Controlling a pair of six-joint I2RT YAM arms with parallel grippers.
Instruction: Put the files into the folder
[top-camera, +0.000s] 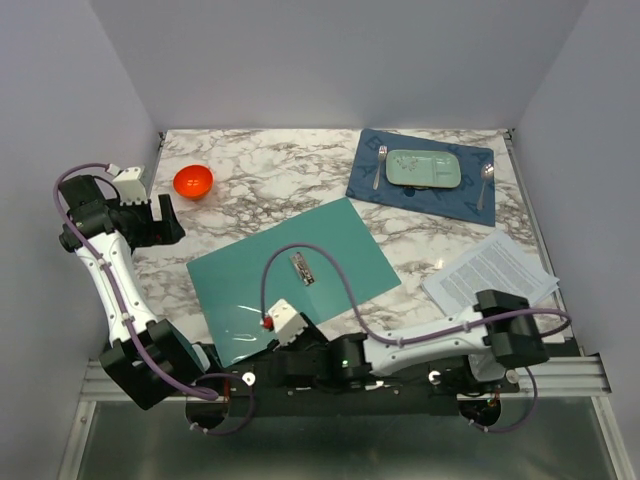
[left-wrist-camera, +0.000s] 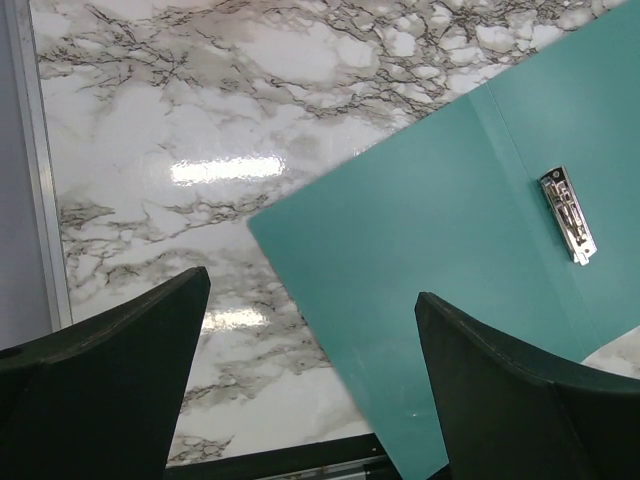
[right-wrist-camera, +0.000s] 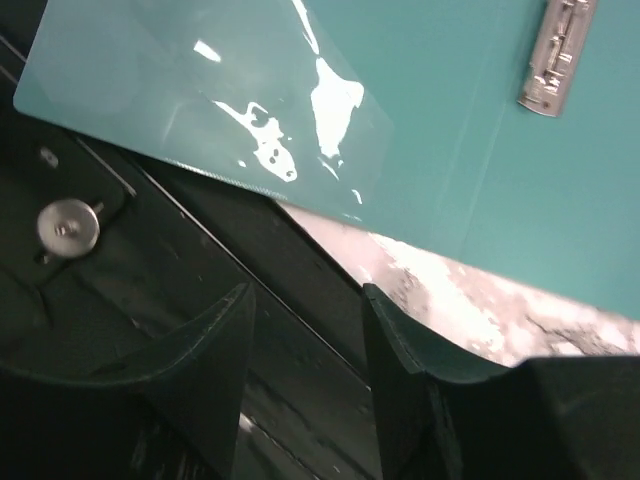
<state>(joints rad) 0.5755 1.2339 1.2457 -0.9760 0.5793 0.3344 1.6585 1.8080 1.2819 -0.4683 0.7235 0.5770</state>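
Note:
The teal folder (top-camera: 290, 275) lies open and flat in the middle of the table, its metal clip (top-camera: 302, 268) at the spine. A clear glossy pocket (right-wrist-camera: 250, 110) covers its near-left corner. The files (top-camera: 490, 272), white printed sheets, lie on the table to the folder's right. My left gripper (top-camera: 165, 222) is open and empty above the table left of the folder; the left wrist view shows its gripper (left-wrist-camera: 310, 330) over the folder's (left-wrist-camera: 450, 230) left edge. My right gripper (top-camera: 296, 341) is open and empty, low at the middle of the folder's near edge, over the black base rail.
An orange bowl (top-camera: 193, 181) stands at the back left. A dark blue placemat (top-camera: 420, 175) at the back right bears a pale green tray (top-camera: 424, 168), a fork (top-camera: 379, 160) and a spoon (top-camera: 486, 180). Grey walls close in three sides.

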